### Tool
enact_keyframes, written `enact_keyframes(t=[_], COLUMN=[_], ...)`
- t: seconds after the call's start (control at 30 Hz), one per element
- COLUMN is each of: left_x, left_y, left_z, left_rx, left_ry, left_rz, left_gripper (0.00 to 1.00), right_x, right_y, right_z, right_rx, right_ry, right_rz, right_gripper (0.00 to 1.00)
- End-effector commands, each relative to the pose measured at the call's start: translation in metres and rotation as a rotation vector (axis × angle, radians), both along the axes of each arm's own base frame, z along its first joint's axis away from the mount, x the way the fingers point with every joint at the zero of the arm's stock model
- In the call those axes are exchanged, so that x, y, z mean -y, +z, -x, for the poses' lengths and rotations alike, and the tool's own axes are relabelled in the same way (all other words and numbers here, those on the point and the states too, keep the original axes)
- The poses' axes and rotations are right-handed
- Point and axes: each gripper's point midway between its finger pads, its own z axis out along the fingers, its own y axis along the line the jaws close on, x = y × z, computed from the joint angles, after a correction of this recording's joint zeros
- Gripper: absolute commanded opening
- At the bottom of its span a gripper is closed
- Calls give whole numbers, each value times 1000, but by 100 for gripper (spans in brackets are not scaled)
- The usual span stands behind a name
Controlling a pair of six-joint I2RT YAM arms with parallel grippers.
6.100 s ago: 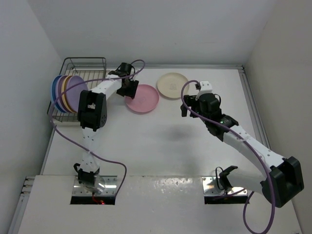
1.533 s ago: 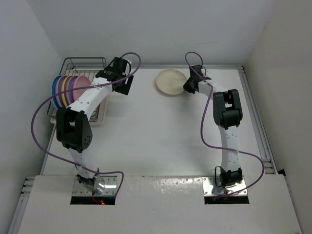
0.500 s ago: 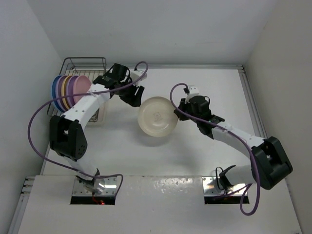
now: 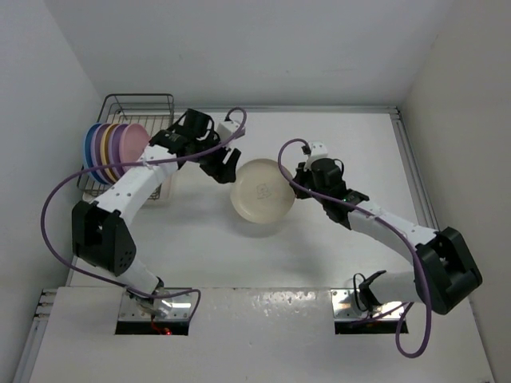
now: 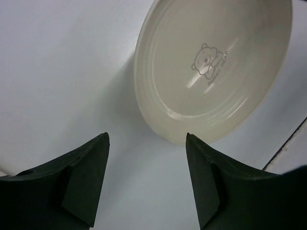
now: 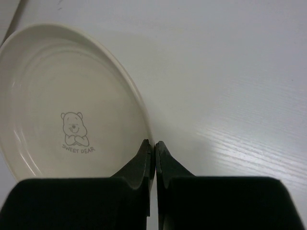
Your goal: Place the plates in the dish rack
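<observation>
As right pincer [image 6: 154, 146] grips it, cream plate [image 4: 262, 191] faces up, perhaps tilted

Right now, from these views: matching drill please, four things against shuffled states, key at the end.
Things:
1. cream plate
2. left gripper
3. right gripper
4. dish rack

States:
A. open, holding nothing
B. far left, holds upright plates
C. shut on a rim
D. carries a bear mark in its centre

Pairs: 1-D, 2-A, 3-C, 4-B
</observation>
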Motion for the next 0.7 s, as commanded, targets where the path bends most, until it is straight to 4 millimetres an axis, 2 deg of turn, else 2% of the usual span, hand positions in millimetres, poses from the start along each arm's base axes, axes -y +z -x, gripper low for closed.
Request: enact_keyframes(t=[0.0,0.07,0.17,0.27,0.3,0.37,0.4,0.43,0.47,0.5,0.53,0.57,0.63,0.67], left_x=[2,3,4,4,1,0,-8,-14,-24,-39,-51,-76,-120,-156], left_y=[-29,-42,-43,-43,-43,-36,-30,-15,-6,2,14,41,70,95], left_z=[2,1,-4,-4,-6,-8,-11,-19,-25,-31,-37,-50,-62,-67], left_rx=[-58,-89,-85,-85,-85,-61,-48,8,33,56,87,176,267,346], left_ry=[-13,-12,-12,-12,-3,5,41,73,116,164,221,335,508,668], left_rz=[-28,-40,-39,-39,-38,-41,-43,-61,-69,-84,-90,-137,-204,-292], left_gripper=[70,67,65,51,30,0,0,0,0,0,0,0,0,0], right_x=[-23,-33,-41,-46,-46,-46,-45,-43,-39,-38,-36,-25,-17,-11], right_y=[44,53,54,59,58,53,53,43,47,43,44,32,35,30], right_z=[-4,0,7,10,9,10,9,9,7,8,5,6,2,3], right_rx=[133,156,165,181,179,159,153,122,129,109,103,62,68,53], right_ry=[64,103,133,149,148,144,138,116,103,98,82,34,-1,-24], right_rz=[-104,-148,-170,-196,-197,-195,-198,-173,-166,-148,-137,-88,-57,-30], right_gripper=[0,0,0,0,0,3,16,54,71,81,86,88,90,90])
